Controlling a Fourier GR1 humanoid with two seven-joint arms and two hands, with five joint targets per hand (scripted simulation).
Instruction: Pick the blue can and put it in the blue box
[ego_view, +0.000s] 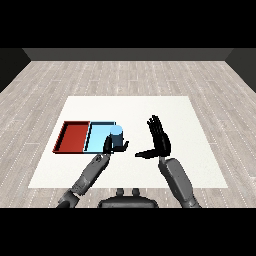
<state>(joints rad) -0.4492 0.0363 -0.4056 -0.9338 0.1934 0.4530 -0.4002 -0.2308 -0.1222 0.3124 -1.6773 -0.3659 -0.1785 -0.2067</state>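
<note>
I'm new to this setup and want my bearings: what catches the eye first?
The left hand curls round a blue can at the light blue tray's right edge, with a red tray beside it on the left. The right hand is open, fingers spread, mid-table.

Matt white table (165, 115), smooth. Pale wood-plank floor (130, 75), visible grain. Red tray (67, 137) and light blue tray (97, 134): smooth, plastic-like. Blue can (116, 135) smooth. Black hands, left hand (111, 145) and right hand (161, 141), matt; grey forearms (177, 180) slightly glossy.
</note>
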